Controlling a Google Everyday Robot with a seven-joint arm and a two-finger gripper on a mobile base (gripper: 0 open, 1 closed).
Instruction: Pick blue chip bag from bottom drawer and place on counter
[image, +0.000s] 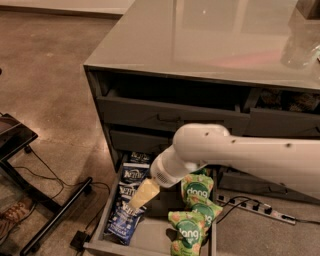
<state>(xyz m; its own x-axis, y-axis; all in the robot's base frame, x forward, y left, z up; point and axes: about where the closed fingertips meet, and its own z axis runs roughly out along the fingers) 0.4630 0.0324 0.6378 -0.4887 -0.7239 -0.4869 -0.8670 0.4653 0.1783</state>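
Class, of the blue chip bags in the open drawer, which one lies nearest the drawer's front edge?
The brightest blue bag, last in the left row of the bottom drawer; the others lie behind it. The gripper hangs over that row.

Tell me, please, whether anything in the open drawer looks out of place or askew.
Nothing looks spilled or damaged. The front green bag in the bottom drawer sits askew, seemingly overhanging the front wall. The gripper is just above the blue chip bags.
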